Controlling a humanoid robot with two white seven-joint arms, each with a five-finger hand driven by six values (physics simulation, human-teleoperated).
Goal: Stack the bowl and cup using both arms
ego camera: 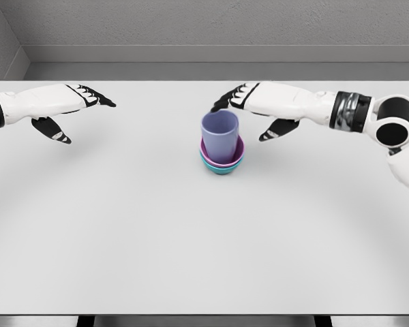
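A lilac cup (220, 137) stands upright inside a magenta bowl (234, 157), which sits nested in a teal bowl (221, 169) near the middle of the white table (123, 238). My right hand (255, 112) hovers just right of and above the cup, fingers spread and holding nothing, apart from the cup. Over the table's far left side hangs my left hand (78, 112), also open and empty, well away from the stack.
A grey wall runs behind the table's far edge. The table's front edge lies along the bottom of the view.
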